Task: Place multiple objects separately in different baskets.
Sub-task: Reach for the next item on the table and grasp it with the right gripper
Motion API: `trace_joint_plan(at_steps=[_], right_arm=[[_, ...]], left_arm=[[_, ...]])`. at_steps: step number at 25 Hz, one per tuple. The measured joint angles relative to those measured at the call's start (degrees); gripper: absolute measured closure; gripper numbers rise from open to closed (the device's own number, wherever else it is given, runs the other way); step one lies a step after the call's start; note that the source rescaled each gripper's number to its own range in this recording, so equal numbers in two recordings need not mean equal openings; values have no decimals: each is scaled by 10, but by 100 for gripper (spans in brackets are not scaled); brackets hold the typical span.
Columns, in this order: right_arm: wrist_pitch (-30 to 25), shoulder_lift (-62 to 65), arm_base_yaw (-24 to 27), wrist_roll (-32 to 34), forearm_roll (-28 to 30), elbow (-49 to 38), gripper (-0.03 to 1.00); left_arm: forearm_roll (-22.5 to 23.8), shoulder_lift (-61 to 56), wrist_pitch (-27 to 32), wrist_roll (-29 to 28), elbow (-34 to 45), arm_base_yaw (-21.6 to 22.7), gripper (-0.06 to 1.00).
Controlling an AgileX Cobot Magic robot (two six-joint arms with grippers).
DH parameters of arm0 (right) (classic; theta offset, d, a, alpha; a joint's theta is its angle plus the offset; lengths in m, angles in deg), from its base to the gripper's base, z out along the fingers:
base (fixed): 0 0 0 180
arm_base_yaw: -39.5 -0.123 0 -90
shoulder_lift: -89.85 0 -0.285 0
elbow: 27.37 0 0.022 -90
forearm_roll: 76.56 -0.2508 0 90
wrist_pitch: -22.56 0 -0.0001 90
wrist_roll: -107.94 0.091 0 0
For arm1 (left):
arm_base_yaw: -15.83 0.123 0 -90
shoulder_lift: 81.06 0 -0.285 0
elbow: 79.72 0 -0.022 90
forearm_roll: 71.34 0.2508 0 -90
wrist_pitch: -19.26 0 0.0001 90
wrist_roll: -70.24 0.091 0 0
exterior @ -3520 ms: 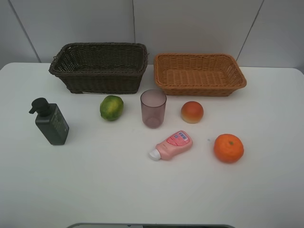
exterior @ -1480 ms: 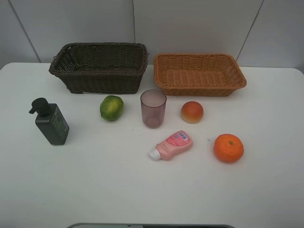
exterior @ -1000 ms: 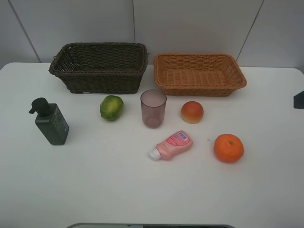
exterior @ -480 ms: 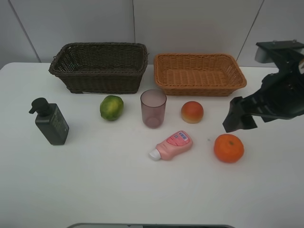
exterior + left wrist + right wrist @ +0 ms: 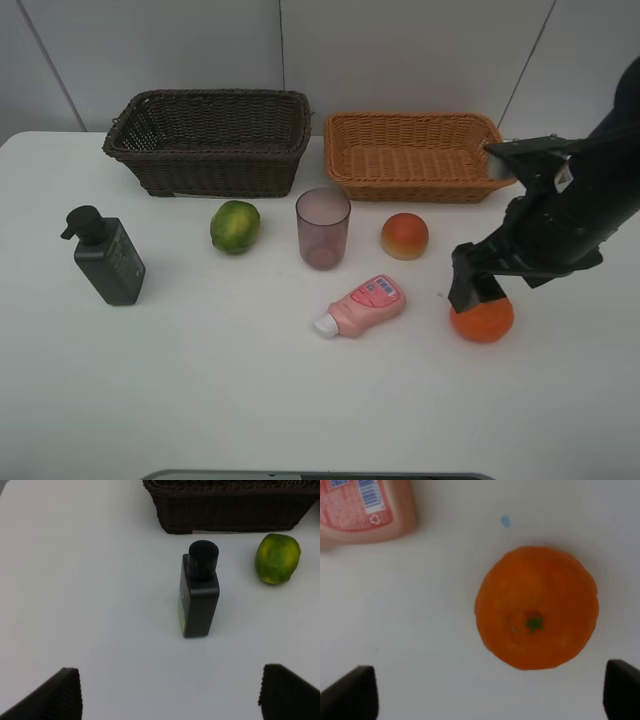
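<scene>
On the white table stand a dark green pump bottle [image 5: 108, 258], a green fruit [image 5: 235, 226], a mauve cup [image 5: 322, 228], a peach-like fruit [image 5: 404, 236], a pink bottle [image 5: 362, 305] lying on its side, and an orange [image 5: 484, 320]. Behind them are the dark brown basket [image 5: 205, 97] and the tan basket [image 5: 415, 118], both empty. My right gripper [image 5: 476, 288] hangs open just above the orange [image 5: 536, 607], one finger on each side, gripper [image 5: 487, 700]. My left gripper [image 5: 170, 700] is open above the table short of the pump bottle [image 5: 199, 595]; it is outside the high view.
The right arm [image 5: 570, 210] reaches in from the right edge, passing in front of the tan basket's right corner. The green fruit [image 5: 277, 558] and the dark basket [image 5: 230, 510] lie beyond the pump bottle in the left wrist view. A wall stands behind the baskets.
The right arm came in from the right edge and moved left and down until its open gripper is over the orange. No object has moved.
</scene>
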Motion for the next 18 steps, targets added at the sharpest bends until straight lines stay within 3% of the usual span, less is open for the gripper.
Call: trace_joint_plan(at_steps=[6,18], right_arm=[[39,-42,34,58,6,0,-3],[102,-128,35,223,55,1,-3]], left_arm=[[0,0,0,0,0,0,3],[0,0,0,0,0,0,3]])
